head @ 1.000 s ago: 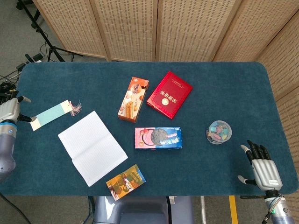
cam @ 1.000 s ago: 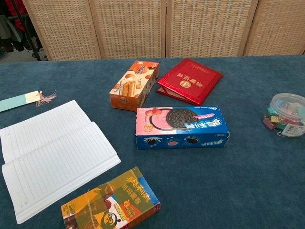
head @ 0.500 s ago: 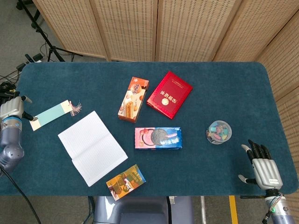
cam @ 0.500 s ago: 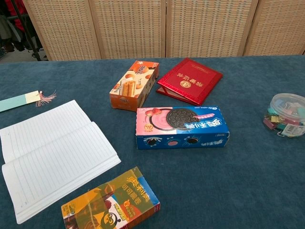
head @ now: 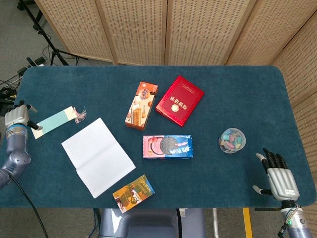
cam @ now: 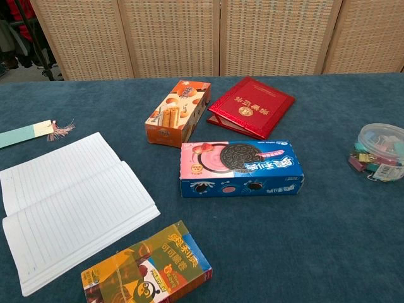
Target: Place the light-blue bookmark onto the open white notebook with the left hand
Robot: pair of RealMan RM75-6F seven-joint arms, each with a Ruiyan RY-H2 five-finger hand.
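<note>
The light-blue bookmark [head: 53,120] with a pink tassel lies flat on the blue table, up and left of the open white notebook [head: 97,156]. My left hand [head: 17,118] sits at the table's left edge, right by the bookmark's cream left end; I cannot tell whether its fingers touch it. My right hand [head: 278,177] hovers at the front right corner, fingers spread, holding nothing. The chest view shows the bookmark [cam: 25,134] and notebook [cam: 69,202] but neither hand.
An orange snack box [head: 141,105], a red booklet [head: 179,100], a blue-and-pink cookie box [head: 167,147] and a small yellow-orange box [head: 133,193] lie right of the notebook. A clear tub of clips [head: 232,140] stands at the right.
My left hand has edged right toward the bookmark's end and the forearm has swung in below it. The bookmark, notebook and right hand have not moved.
</note>
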